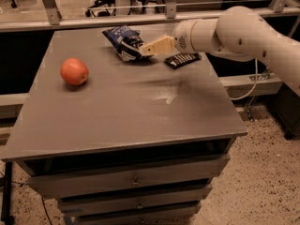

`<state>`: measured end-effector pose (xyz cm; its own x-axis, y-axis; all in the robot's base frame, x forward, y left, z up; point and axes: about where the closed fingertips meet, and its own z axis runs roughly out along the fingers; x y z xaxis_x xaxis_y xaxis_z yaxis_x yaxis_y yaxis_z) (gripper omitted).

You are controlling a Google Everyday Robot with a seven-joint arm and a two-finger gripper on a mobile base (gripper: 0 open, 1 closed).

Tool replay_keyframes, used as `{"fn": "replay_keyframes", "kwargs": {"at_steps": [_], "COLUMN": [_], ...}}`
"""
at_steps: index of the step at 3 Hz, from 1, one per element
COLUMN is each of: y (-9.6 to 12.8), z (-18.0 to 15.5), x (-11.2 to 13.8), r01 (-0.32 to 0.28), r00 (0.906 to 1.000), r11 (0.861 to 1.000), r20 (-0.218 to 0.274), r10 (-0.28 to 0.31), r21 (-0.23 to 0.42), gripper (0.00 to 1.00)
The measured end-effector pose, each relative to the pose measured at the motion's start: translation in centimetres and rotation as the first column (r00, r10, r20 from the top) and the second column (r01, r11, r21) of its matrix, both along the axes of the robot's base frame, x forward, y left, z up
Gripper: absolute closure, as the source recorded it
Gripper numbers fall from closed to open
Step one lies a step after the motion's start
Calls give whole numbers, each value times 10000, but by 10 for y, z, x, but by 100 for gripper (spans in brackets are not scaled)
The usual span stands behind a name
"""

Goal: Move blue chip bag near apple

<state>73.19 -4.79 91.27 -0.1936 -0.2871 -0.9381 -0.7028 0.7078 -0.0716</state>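
The blue chip bag point(122, 40), crinkled dark blue with white lettering, lies at the far middle of the grey table point(126, 111). The apple point(74, 71), round and red-orange, sits on the table's left side, well apart from the bag. My gripper point(146, 50) reaches in from the right and is at the bag's right edge, touching or overlapping it, low over the table. The white arm point(234, 32) extends from the right behind it.
A small black wrapped bar point(182, 59) lies just right of the gripper, under the arm. The table is a drawer cabinet with drawers point(133, 179) in front. A metal railing point(140, 20) runs behind the table's far edge.
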Motion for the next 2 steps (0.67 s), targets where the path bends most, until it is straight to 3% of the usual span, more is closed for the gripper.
{"fn": "replay_keyframes", "kwargs": {"at_steps": [2], "y": [-10], "z": [-1], "x": [-46], "r01": [-174], "r00": [9998], "r11": [9989], "r20": [-62], "r10": [177], "r21": [443], "gripper": [0]}}
